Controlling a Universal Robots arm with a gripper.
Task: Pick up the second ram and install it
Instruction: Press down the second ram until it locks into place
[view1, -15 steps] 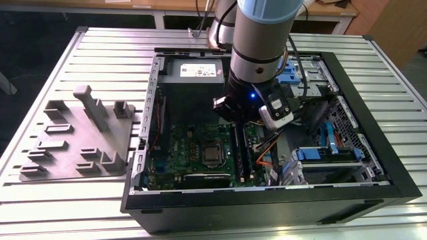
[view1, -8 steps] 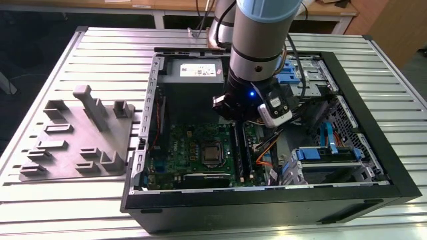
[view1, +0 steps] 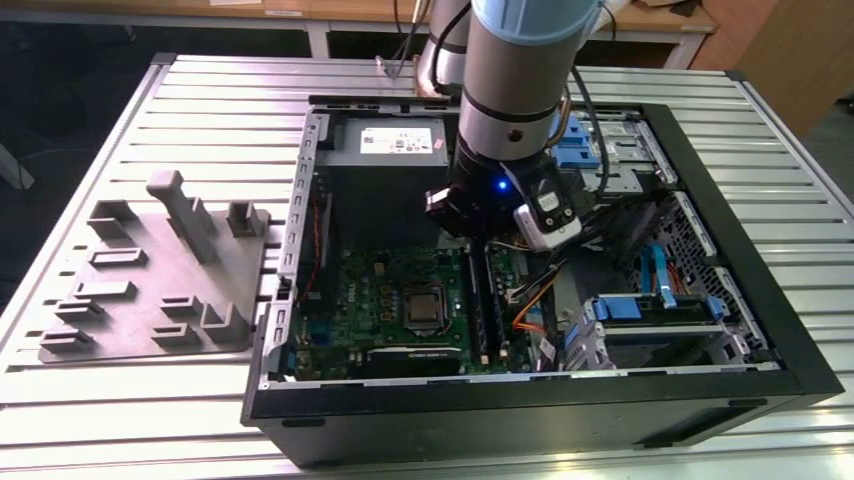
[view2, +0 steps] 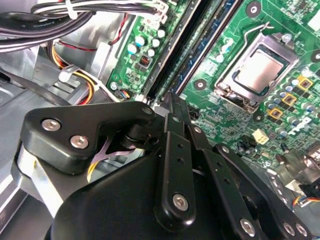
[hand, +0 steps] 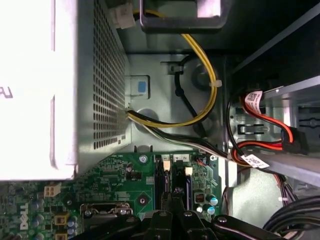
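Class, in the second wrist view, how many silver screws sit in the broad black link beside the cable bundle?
2: one screw near the link's outer end, the other screw just beside it, further in. None seems hidden.

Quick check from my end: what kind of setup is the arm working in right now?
Likely a lab or workshop bench for computer assembly: an open desktop case lies on a slatted metal table, its green motherboard exposed, with a grey parts fixture beside it.
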